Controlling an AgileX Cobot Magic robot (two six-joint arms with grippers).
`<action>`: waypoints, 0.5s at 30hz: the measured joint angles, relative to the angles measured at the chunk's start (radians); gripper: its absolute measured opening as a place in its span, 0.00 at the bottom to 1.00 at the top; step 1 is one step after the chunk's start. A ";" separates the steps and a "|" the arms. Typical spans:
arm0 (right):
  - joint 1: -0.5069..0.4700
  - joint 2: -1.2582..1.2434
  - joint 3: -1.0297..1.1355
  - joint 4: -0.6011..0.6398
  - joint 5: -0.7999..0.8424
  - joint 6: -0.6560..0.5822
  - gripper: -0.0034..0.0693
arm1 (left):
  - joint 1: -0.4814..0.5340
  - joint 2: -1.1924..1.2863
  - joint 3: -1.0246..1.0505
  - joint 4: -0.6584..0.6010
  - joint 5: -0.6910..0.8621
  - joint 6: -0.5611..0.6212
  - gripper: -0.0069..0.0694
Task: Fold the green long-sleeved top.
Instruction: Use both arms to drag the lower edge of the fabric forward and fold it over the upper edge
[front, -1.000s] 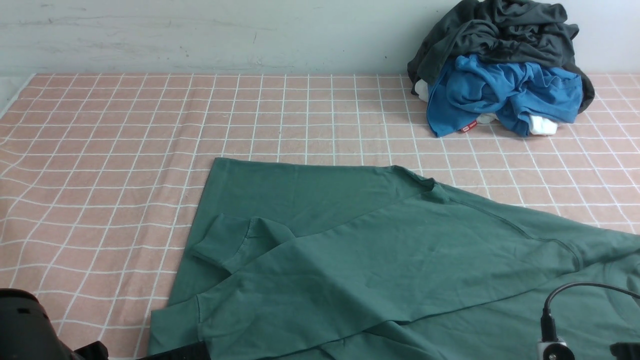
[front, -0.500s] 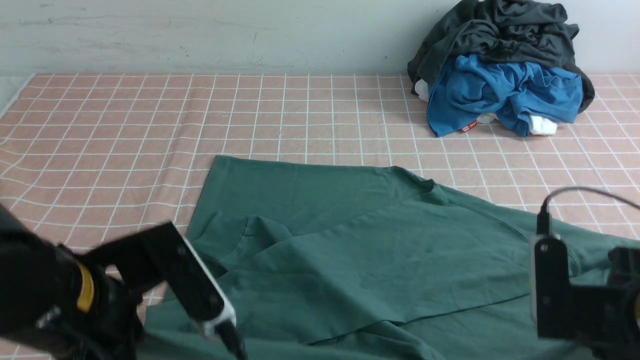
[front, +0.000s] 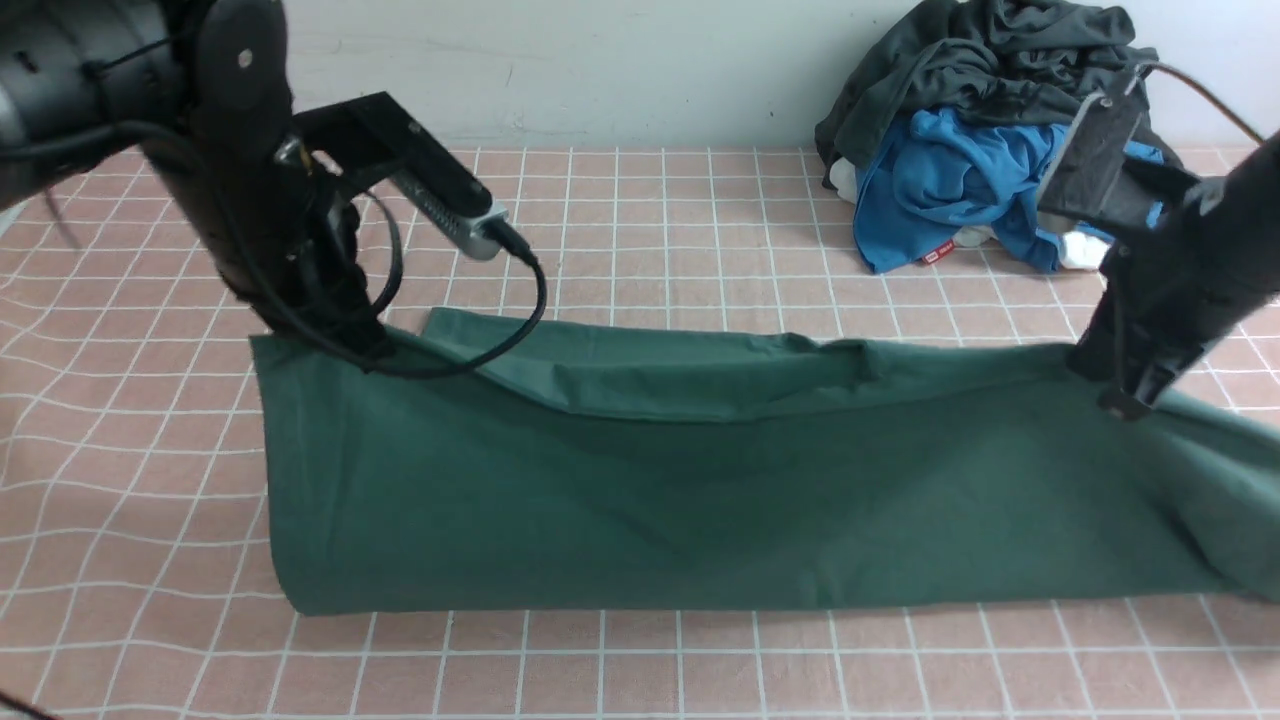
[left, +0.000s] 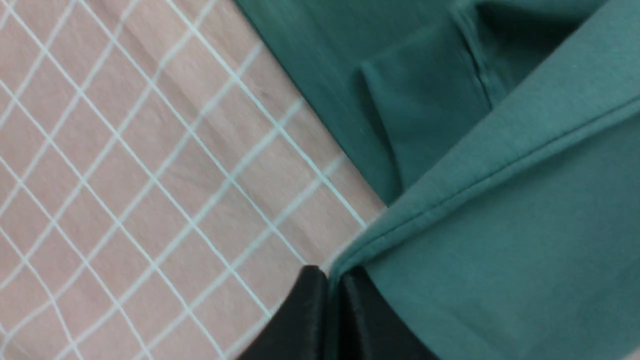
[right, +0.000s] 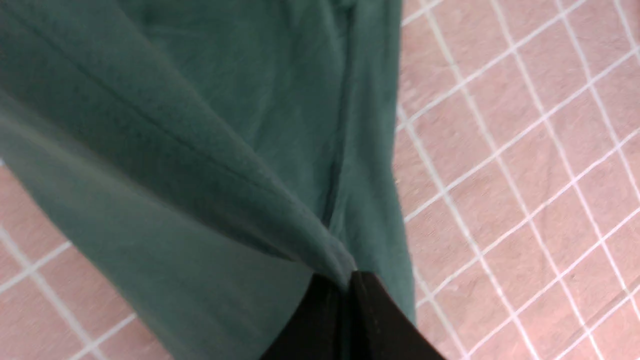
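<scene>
The green long-sleeved top (front: 640, 500) lies as a long band across the pink checked cloth, its near part doubled over toward the back. My left gripper (front: 368, 352) is shut on the lifted edge at the band's left end. In the left wrist view the two black fingers pinch the top's stitched hem (left: 500, 225), the left gripper (left: 334, 285) tight on it. My right gripper (front: 1122, 402) is shut on the fabric at the right end. In the right wrist view the top (right: 200, 150) hangs in folds from the right gripper (right: 350, 285).
A heap of clothes sits at the back right by the wall, a dark grey garment (front: 1000, 60) over a bright blue one (front: 960, 190). The pink checked cloth (front: 640, 220) covers the table. A cable loops from the left wrist camera (front: 460, 215).
Both arms rose from the near edge and carried the top's near edge up and toward the back, doubling it over. The sleeve cuff is now covered. The right gripper closed on the fabric.
</scene>
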 joint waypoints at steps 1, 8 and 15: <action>-0.006 0.036 -0.036 0.002 0.009 0.000 0.05 | 0.004 0.046 -0.050 0.000 0.000 0.001 0.11; -0.014 0.225 -0.179 -0.009 0.019 0.016 0.05 | 0.006 0.306 -0.308 0.029 -0.027 0.003 0.11; -0.034 0.323 -0.202 -0.064 -0.085 0.158 0.12 | 0.020 0.434 -0.378 0.055 -0.135 -0.001 0.18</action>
